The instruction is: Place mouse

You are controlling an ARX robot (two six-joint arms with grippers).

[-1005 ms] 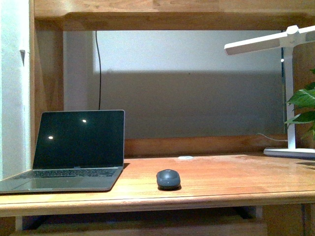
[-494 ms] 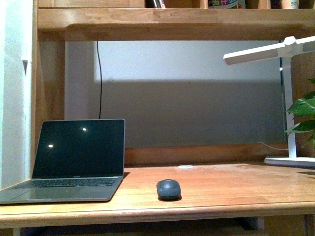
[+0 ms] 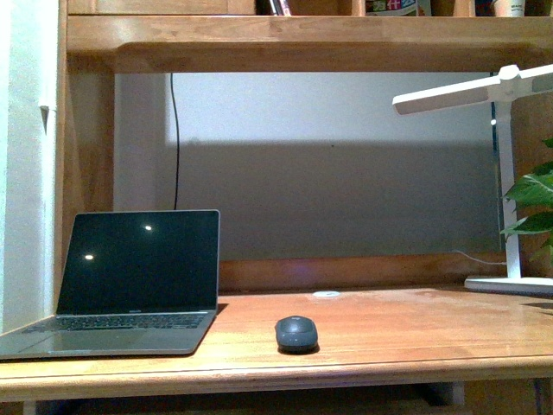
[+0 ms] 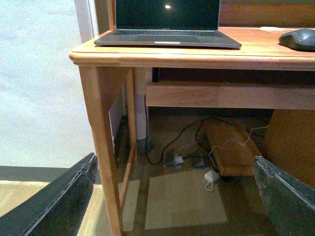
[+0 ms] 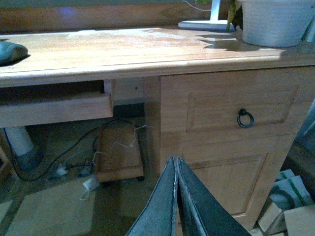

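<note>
One wooden table [image 3: 406, 333] stands against a grey wall, under a wooden shelf [image 3: 294, 39]. The mouse [image 3: 296, 333] sits near the table's front edge, at about 3 o'clock from the open laptop [image 3: 130, 285]. A white lamp [image 3: 510, 173] stands far off at 3 o'clock. Down below the table, the left end effector [image 4: 172, 196] is spread wide and empty. The right end effector [image 5: 176, 196] is pressed closed, holding nothing.

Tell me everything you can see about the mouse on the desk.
The mouse is a small dark grey oval with a domed top and a matte, plastic-looking shell; no cord shows. It sits flat and upright on the wooden desk near the front edge, right of the laptop and clear of it. Nothing but the desk touches it.
</note>
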